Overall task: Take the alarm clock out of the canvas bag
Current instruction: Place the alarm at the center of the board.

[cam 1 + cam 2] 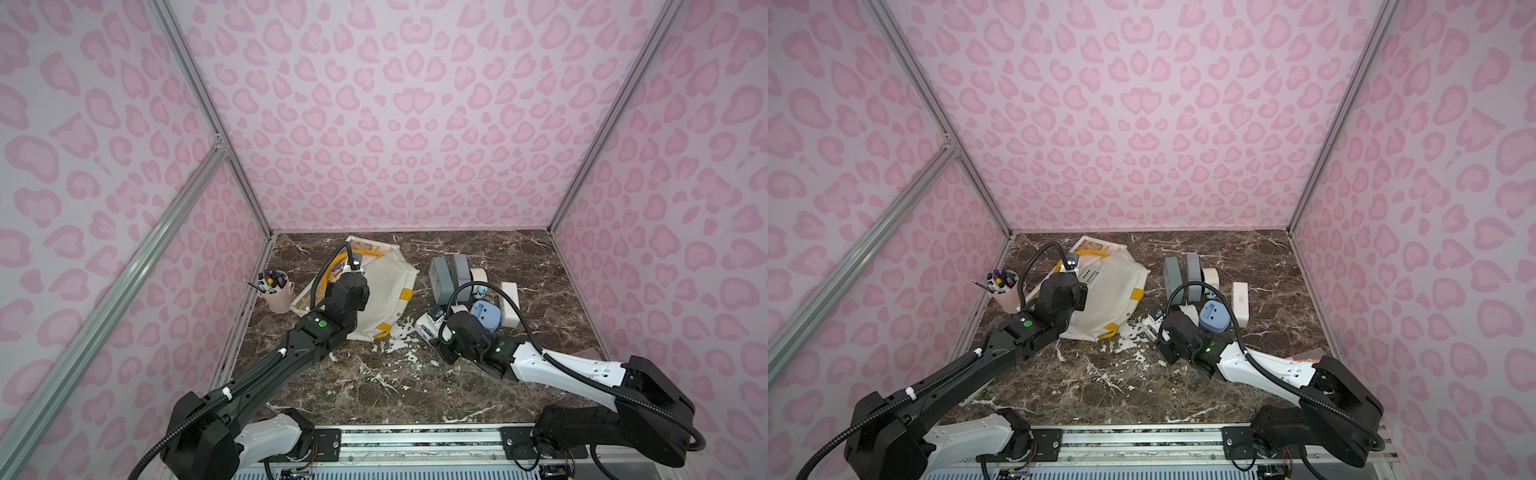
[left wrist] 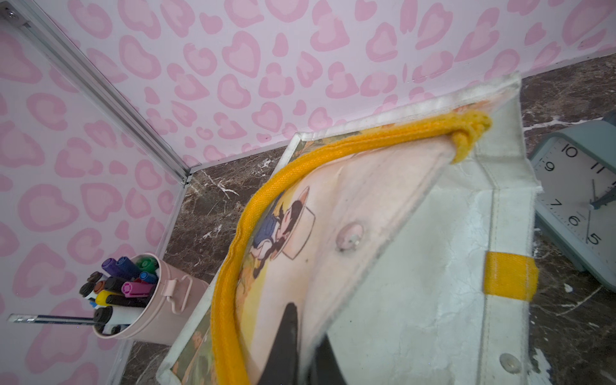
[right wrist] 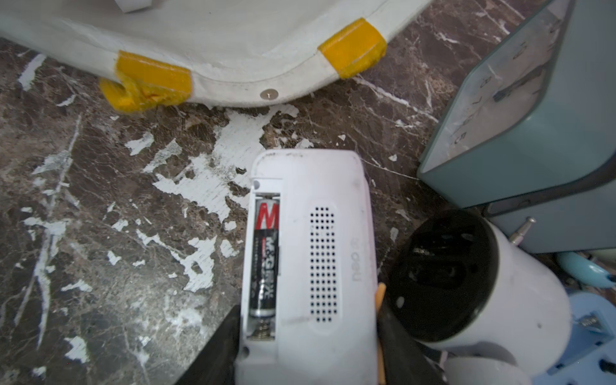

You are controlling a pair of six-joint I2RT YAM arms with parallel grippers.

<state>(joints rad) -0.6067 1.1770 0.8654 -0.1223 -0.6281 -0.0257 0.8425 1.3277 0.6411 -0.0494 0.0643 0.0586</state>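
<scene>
1. The right gripper has a finger on each side of the white alarm clock and is clamped on its body. The clock's back faces up, with the battery bay uncovered and a black-and-red battery sitting in it.
2. That clock is outside the canvas bag, over the marble table, just beside the bag's rim with its yellow patches. I cannot tell whether the clock rests on the table or hangs a little above it.
3. The left gripper is pinched tight on the bag's upper cloth layer, beside the yellow handle. That layer stands raised off the one beneath.
4. On the side of the held clock away from the bag sit a white round gadget and a grey-blue square clock, both close by.
5. A pink pen bucket stands at the bag's opposite side, near the wall.
</scene>
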